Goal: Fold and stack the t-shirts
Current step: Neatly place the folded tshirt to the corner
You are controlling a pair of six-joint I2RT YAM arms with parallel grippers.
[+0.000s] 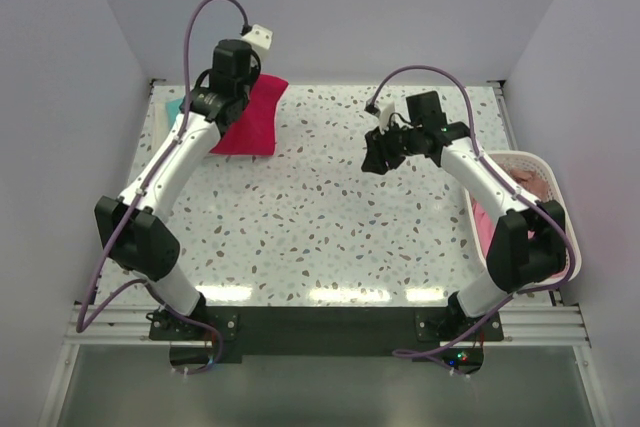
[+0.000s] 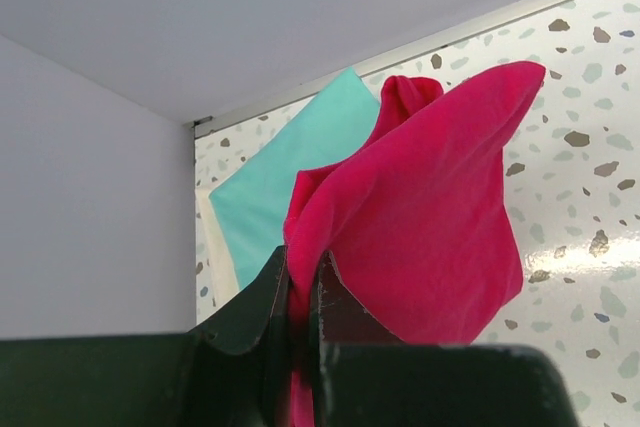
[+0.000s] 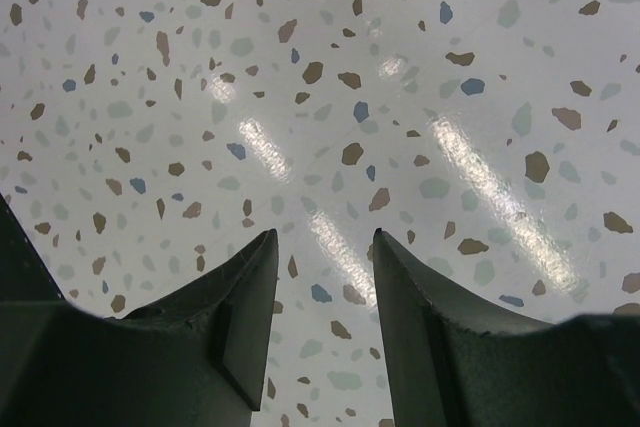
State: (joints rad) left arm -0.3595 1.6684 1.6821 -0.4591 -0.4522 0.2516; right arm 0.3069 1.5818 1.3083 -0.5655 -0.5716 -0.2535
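Here, toward the far left corner of the speckled table, the left hand is pinching a fold of the crimson-red t-shirt, its two dark fingers almost together with cloth caught between them. The red shirt is raised at the gripped edge and hangs loosely bunched, and its far part rests on the table. Just behind it, nearer the corner of the walls, a teal t-shirt lies flat, and a strip of a cream t-shirt shows along its left edge. Right of centre, the right hand hangs above bare table, well apart from the red shirt, its fingers spread and holding nothing. At the far right edge sits a white basket with pink t-shirts inside, partly hidden by the right arm.
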